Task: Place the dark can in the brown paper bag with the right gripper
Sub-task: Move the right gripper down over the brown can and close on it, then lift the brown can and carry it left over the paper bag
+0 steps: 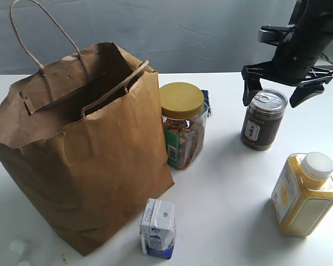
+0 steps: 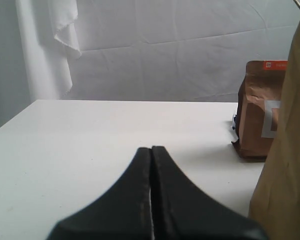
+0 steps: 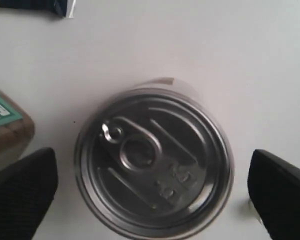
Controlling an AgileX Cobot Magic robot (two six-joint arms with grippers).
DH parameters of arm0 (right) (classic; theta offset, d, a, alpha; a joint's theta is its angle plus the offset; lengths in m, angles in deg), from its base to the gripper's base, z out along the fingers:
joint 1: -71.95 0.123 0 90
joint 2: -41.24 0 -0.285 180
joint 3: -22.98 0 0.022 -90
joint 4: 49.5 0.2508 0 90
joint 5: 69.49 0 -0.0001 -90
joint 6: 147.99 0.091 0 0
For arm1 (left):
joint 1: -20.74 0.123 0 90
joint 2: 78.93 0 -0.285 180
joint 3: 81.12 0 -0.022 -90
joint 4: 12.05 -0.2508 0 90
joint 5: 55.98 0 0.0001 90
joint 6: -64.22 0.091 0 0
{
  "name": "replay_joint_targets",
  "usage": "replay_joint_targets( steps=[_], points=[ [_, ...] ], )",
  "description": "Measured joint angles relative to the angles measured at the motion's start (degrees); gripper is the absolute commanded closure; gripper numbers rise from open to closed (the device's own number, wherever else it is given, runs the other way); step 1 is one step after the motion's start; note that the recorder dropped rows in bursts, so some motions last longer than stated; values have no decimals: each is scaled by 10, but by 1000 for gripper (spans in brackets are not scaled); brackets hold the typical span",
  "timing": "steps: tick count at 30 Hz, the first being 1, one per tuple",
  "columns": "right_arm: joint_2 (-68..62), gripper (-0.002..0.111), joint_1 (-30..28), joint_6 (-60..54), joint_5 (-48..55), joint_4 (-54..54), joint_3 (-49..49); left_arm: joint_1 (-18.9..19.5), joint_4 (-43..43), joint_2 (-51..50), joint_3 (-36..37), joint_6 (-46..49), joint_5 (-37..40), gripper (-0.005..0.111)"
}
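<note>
While the left gripper (image 2: 151,200) rests with fingers pressed together, the brown paper bag (image 1: 83,166) stands open-mouthed at left, nut jar (image 1: 182,124) just beside it. Dark can (image 1: 263,119) upright on the table (image 1: 227,183) right of the jar, ungrasped; right gripper (image 1: 272,101) hovers above it, fingers spread either side. Approach step. Next, likely: descend, close, lift over jar lid and bag rim. Open room around can.

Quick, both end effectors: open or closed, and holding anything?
Left end effector: closed, holding nothing.
Right end effector: open, fingers either side of the can, not gripping it.
</note>
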Motion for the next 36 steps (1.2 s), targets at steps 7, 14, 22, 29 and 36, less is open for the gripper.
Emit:
replay_joint_targets(
  steps=[7,14,22,29,36],
  points=[
    [-16,34,18,9,-33,-9,0,0,0,0,0,0,0,107],
    [-29,78,34,63,-24,-78,-1,0,0,0,0,0,0,107],
    [-24,108,38,66,-15,-93,-1,0,0,0,0,0,0,107],
    [43,108,53,44,1,-107,-1,0,0,0,0,0,0,107],
    [154,108,74,31,29,-105,-1,0,0,0,0,0,0,107]
  ],
)
